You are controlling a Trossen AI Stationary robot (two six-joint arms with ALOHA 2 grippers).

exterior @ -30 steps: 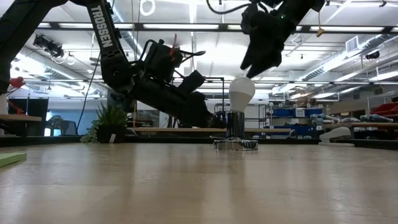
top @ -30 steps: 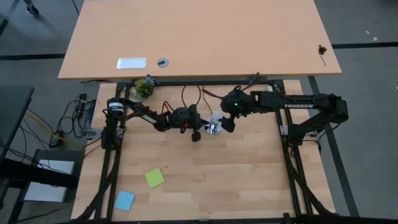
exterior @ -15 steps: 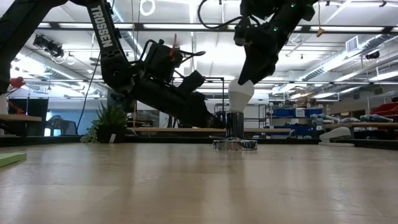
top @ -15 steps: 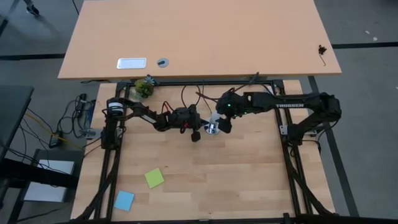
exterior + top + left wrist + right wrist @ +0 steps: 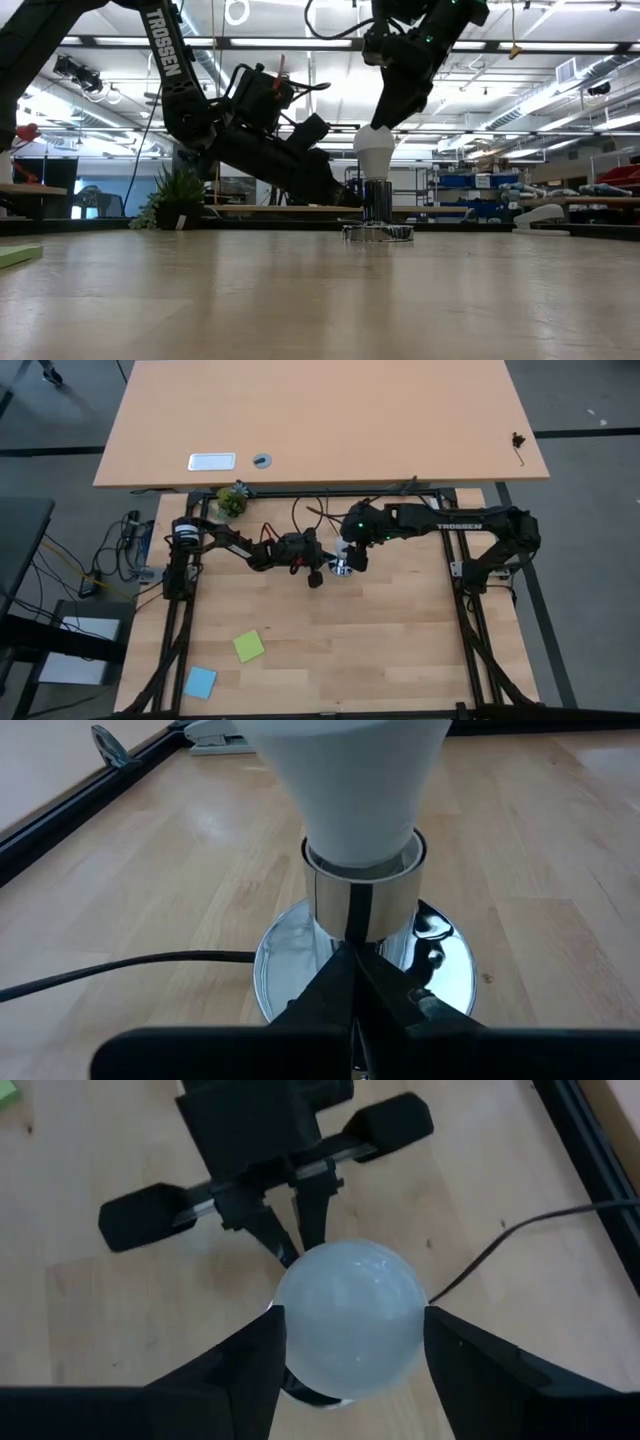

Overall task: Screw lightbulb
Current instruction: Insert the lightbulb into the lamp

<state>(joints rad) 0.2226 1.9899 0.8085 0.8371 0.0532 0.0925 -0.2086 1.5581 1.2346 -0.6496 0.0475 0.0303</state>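
The counter (image 5: 330, 630) is a pale wooden butcher-block top in a black metal frame, and beyond its far edge stands a second, smooth tan table (image 5: 400, 420). At the left, near the front of the counter, lie a blue sticky note (image 5: 200, 682) and a green sticky note (image 5: 249, 646), well apart from the work. A small potted plant (image 5: 231, 501) sits at the far left corner.

Moving right, the left gripper (image 5: 352, 982) hovers low over the wood, its fingers pinched together against the chrome socket base (image 5: 300, 960), from which a black cord (image 5: 120, 970) trails away.

At the counter's middle the lightbulb (image 5: 376, 152) stands upright in that socket, screw end down. The right gripper (image 5: 350, 1335) comes down over it from above, its fingers (image 5: 245, 1360) set on either side of the white globe, right against it; whether they already press on it I cannot tell.

In the low view the room behind shows ceiling strip lights and shelving at the right.
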